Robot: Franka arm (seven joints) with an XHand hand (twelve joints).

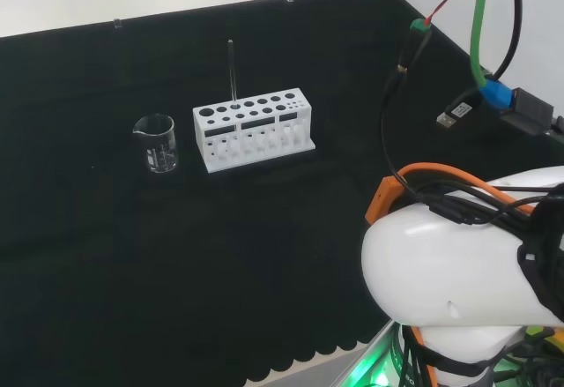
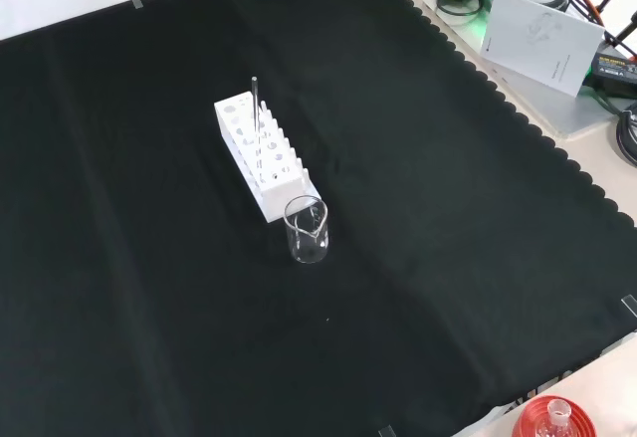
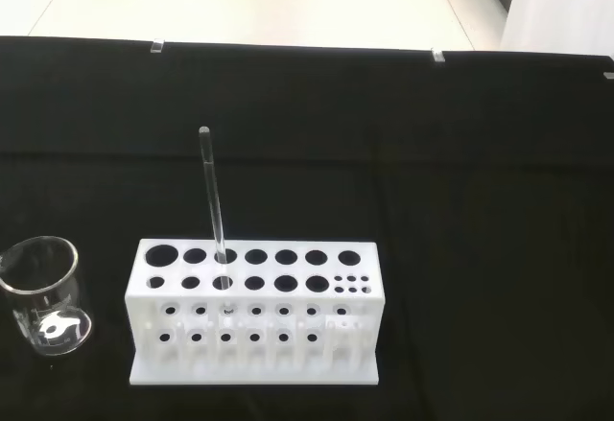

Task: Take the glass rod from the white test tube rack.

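Overall: black cloth (image 1: 220,264) under white rack (image 1: 254,129), glass rod (image 1: 232,70) upright inside; pale floor beyond; fingers' state indeterminable.

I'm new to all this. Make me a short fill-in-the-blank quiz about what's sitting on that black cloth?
1. The thin clear glass rod stands upright in the ____ plastic test tube rack.
2. In the head view, the small clear glass beaker stands to the ____ of the rack.
3. The beaker holds ____.
4. The cloth covering the bench is ____.

Missing words: white; left; nothing; black
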